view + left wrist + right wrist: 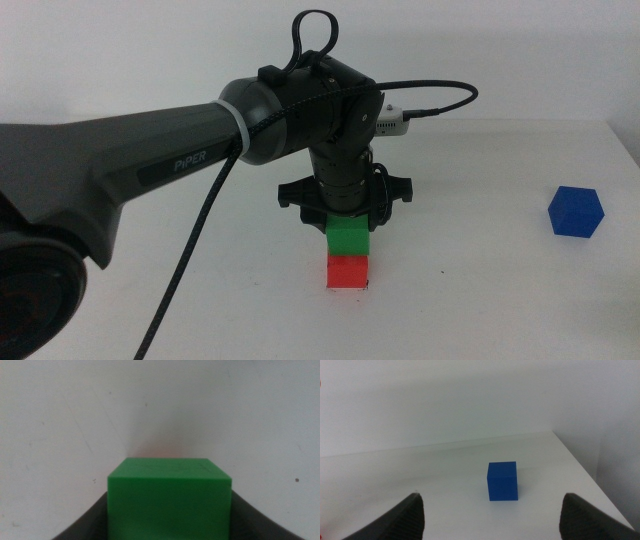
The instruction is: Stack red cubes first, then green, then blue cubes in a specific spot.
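Red cube (pixel 348 271) down on surface (pixel 480 290), left hand (pixel 349 222) gripping green cube (pixel 349 237) on top of it (not released yet), blue cube (pixel 576 211) untouched far right, right hand (pixel 492 515) open facing it.

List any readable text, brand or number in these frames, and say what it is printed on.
"PiPER": pale lettering on the dark link of the left arm in the middle view.
Nothing else reads. The green cube, held in the left pincer on top of the red cube, is plain, as is the blue cube ahead of the open right pincer.
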